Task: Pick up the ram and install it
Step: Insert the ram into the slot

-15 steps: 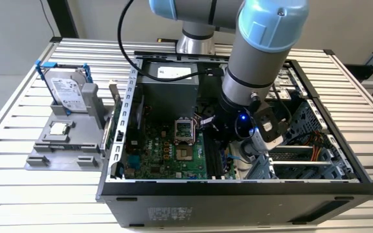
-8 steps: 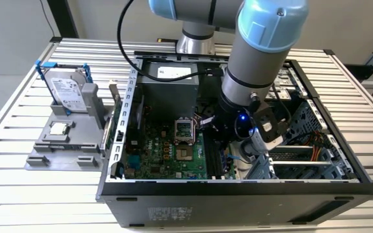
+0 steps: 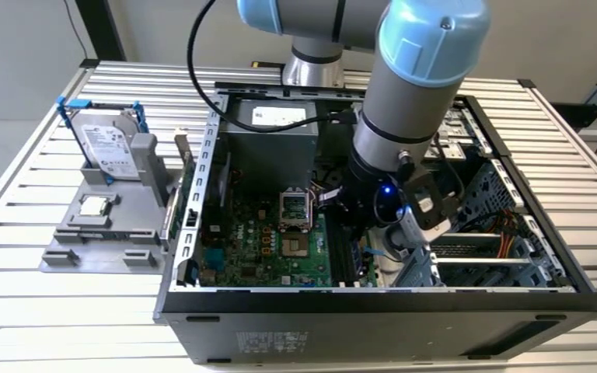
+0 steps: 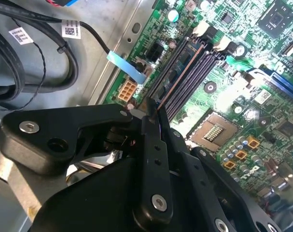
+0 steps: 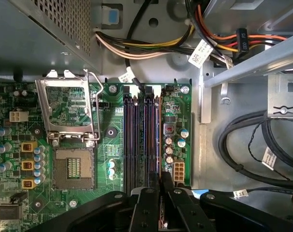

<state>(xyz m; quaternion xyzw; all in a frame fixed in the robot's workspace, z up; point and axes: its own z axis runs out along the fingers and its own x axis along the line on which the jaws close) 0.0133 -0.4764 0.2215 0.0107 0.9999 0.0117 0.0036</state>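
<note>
The claw [image 5: 160,193] is closed on the ram [image 4: 182,72], holding it edge-down in the outermost memory slot [image 5: 157,140] of the motherboard [image 5: 69,140]. The empty slots lie just beside its fingers [image 4: 153,159], the processor socket [image 5: 75,167] further off.

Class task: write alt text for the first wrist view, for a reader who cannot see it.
A black claw holds a thin ram stick edge-on over the memory slots of a green motherboard inside a computer case. Beside the slots, the processor socket sits empty with its metal frame flipped open.
</note>
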